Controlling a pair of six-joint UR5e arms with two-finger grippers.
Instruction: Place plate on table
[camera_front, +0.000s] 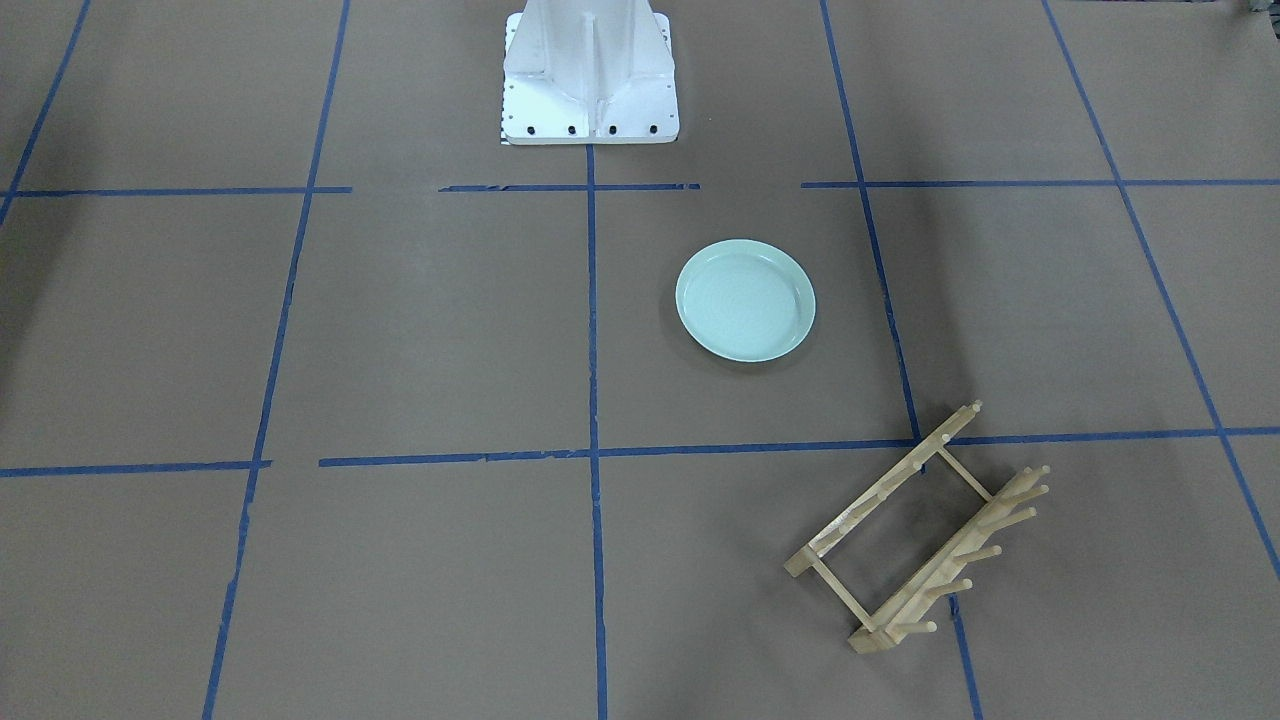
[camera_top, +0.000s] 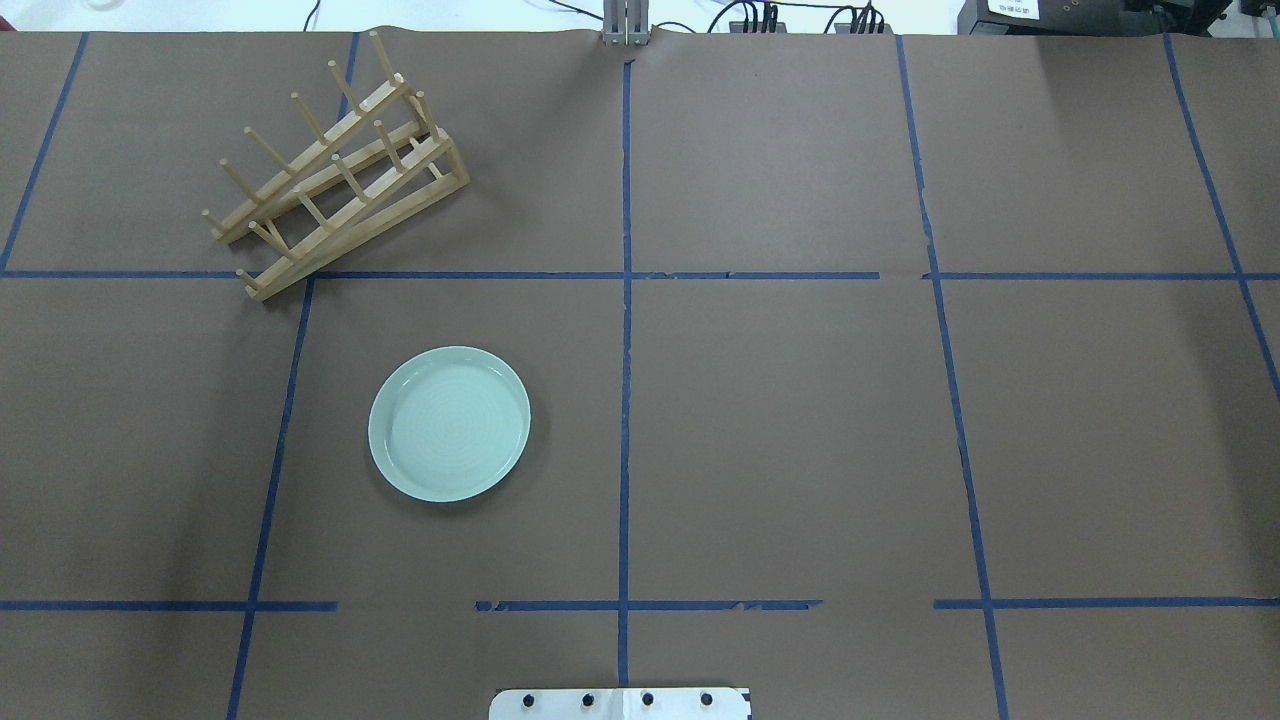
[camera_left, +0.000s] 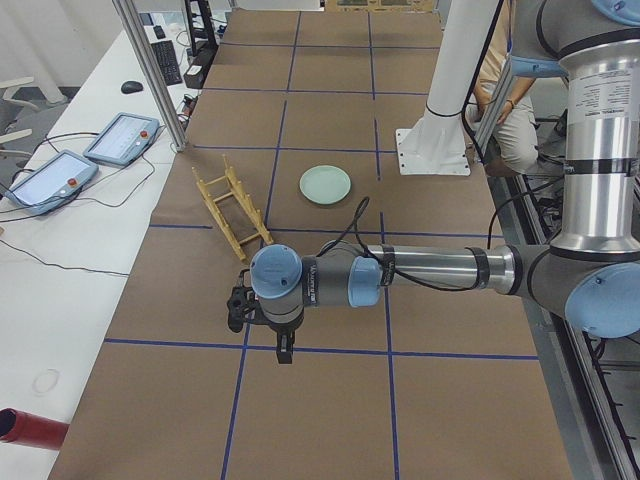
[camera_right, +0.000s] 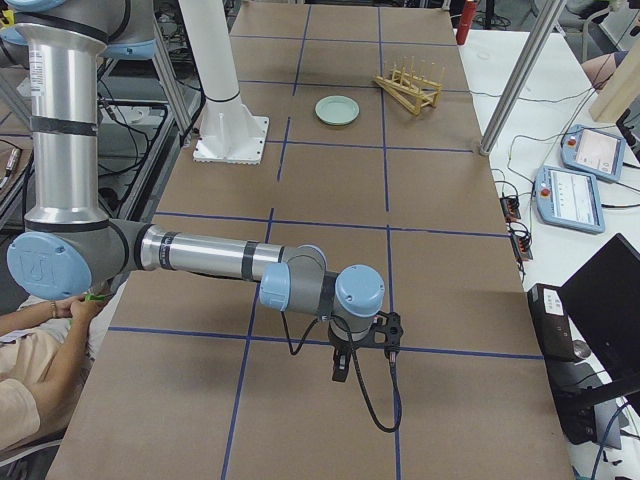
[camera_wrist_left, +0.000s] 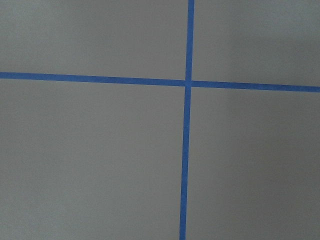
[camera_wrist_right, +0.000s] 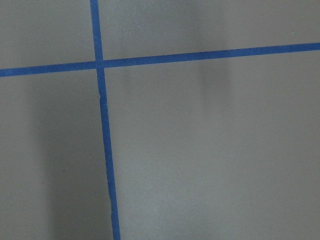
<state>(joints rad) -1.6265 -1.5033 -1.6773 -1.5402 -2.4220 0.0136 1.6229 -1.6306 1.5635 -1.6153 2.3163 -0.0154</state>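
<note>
The pale mint-green plate (camera_front: 745, 300) lies flat, right side up, on the brown table (camera_front: 400, 330), in the grid square left of centre in the overhead view (camera_top: 449, 423). It also shows in the side views (camera_left: 325, 185) (camera_right: 337, 110). No gripper touches it. My left gripper (camera_left: 285, 350) hangs over the table's left end, far from the plate, and shows only in the exterior left view. My right gripper (camera_right: 340, 368) hangs over the table's right end and shows only in the exterior right view. Both are open. Both wrist views show only bare table and blue tape.
A light wooden peg rack (camera_top: 335, 170) stands apart from the plate, at the far left in the overhead view (camera_front: 915, 535). The white robot base (camera_front: 590, 75) is at the near middle edge. Tablets (camera_left: 120, 140) and cables lie beside the table's far side.
</note>
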